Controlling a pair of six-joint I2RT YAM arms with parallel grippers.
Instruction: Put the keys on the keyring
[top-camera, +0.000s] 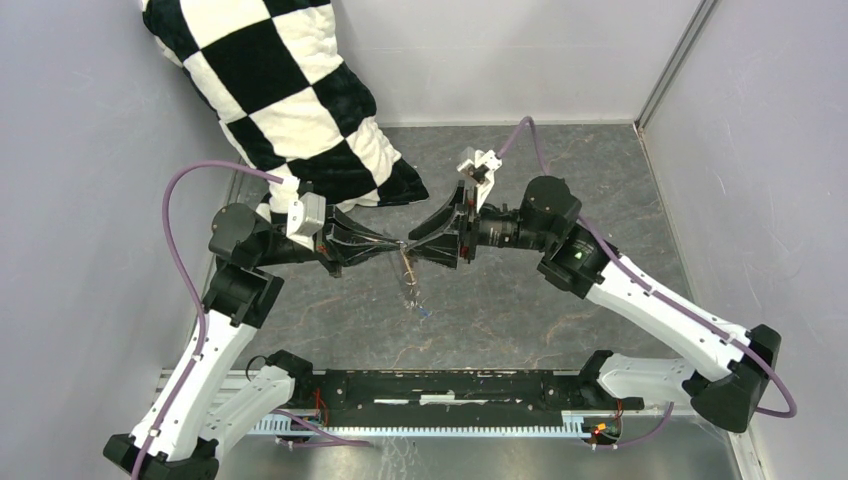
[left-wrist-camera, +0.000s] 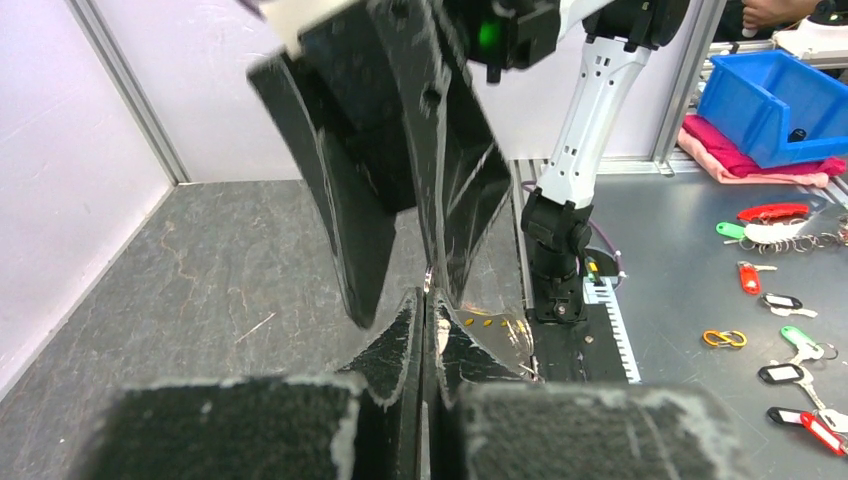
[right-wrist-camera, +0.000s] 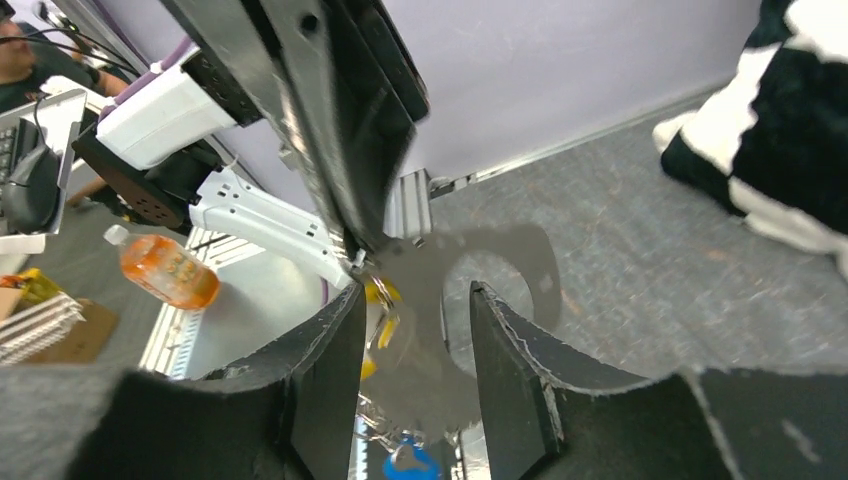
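Our left gripper (top-camera: 390, 247) reaches in level from the left. Its jaws are pressed together, so in its own wrist view only a hairline shows between the fingers (left-wrist-camera: 395, 340). At its tip it pinches something thin. We take this to be the keyring (top-camera: 408, 270), though the contact itself is too small to make out. From that pinch the keyring hangs straight down below the fingertips, with its long axis vertical. The keys dangle with it: the yellow key (right-wrist-camera: 380, 312) sits just under the tip, and the blue key (top-camera: 426, 314) hangs lowest, well below both tools.

Our right gripper (top-camera: 417, 247) comes in from the right and faces the left one tip to tip. Its jaws stand partly open. In its wrist view a blurred grey band around a round hole, which we believe is the same ring seen close, lies in the gap between its fingers (right-wrist-camera: 330, 350) and touches the left tip. We cannot tell whether the right fingers touch it, but they do not look closed on it.

Both tools are about equally near, and the whole bunch lies directly beneath the point where their tips meet. We judge that the right gripper needs only to close where it stands, across the ring's flat face, not reach down after the keys.
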